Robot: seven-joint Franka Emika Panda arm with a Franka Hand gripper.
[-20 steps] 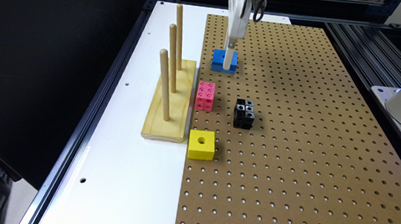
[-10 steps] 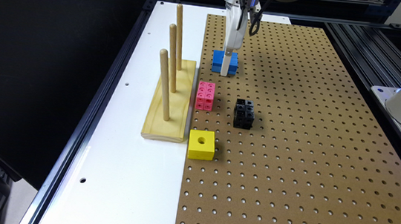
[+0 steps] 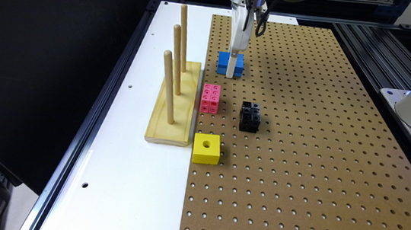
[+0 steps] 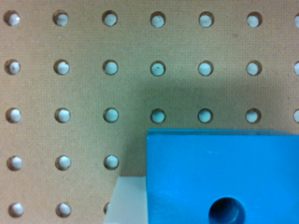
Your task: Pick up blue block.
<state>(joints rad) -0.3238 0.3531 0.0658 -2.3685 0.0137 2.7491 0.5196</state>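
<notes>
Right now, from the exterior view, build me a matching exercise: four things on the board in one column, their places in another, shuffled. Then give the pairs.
Things:
1. blue block
2. yellow block
3. pink cube cluster
4. black cube cluster

Places:
A. nearest the camera, at the end of the wooden peg stand
B. farthest back, under the gripper
C. farthest toward the exterior view's right of the four
D. alongside the peg stand, at the pegboard edge

Pairs: 1-B, 2-A, 3-D, 4-C
</notes>
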